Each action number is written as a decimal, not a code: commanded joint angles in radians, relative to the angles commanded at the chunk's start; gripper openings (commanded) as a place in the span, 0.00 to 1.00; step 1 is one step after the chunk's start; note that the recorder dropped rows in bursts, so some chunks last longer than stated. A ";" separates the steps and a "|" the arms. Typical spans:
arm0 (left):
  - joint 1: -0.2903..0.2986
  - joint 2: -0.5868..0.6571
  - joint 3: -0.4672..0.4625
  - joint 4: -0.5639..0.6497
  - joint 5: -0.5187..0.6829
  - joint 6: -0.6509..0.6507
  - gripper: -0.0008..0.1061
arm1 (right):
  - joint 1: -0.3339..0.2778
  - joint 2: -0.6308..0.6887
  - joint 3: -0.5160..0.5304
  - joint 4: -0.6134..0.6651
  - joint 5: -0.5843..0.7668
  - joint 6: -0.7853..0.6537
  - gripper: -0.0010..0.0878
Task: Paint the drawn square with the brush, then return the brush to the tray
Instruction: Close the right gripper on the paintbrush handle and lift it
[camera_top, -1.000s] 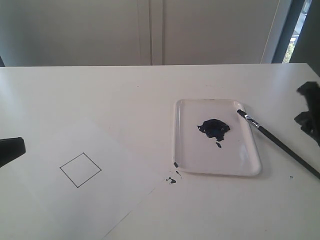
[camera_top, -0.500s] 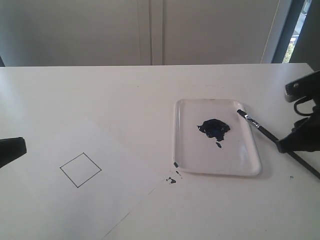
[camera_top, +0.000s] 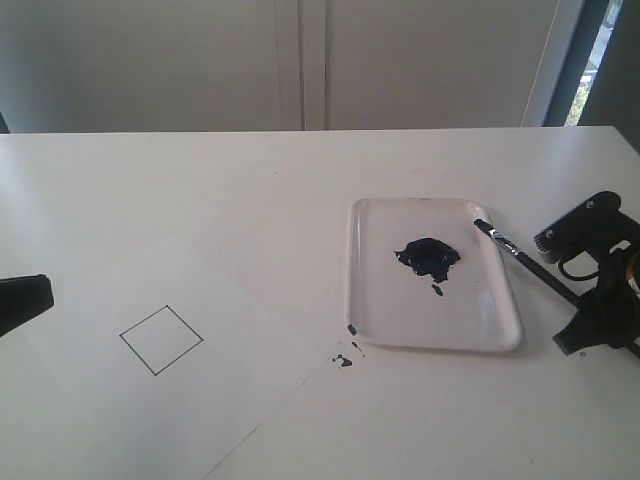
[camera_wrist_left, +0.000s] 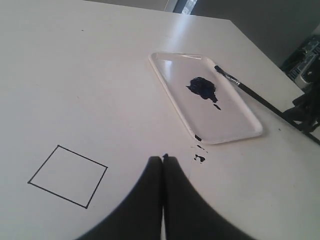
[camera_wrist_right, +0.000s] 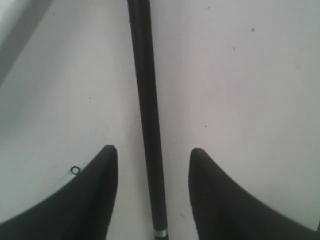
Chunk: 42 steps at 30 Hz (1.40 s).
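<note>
Black-handled and silver-ferruled, the brush (camera_top: 528, 262) lies with its tip on the rim of the tray (camera_top: 435, 346). The right gripper (camera_wrist_right: 152, 149) hangs low, jaws apart astride the handle.

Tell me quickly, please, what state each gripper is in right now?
Left gripper: closed, empty.
Right gripper: open, jaws either side of the brush handle, not gripping it.

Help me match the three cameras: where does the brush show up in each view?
Exterior view: right side, brush tip at the tray rim, handle slanting to the lower right.
Left wrist view: picture's upper right, beside the tray.
Right wrist view: handle down the middle, inside the open right hand.
Shared landmark: the right hand over the handle, in all three.
</note>
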 joint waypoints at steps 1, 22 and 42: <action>0.000 0.000 0.000 0.000 0.002 0.006 0.01 | 0.000 0.001 0.000 -0.002 0.000 -0.005 0.43; 0.000 0.000 0.000 -0.008 0.002 0.013 0.01 | -0.070 -0.022 -0.056 0.500 0.112 -0.566 0.23; 0.000 0.000 0.000 -0.014 0.002 0.021 0.01 | -0.210 -0.219 0.100 1.097 -0.163 -1.065 0.01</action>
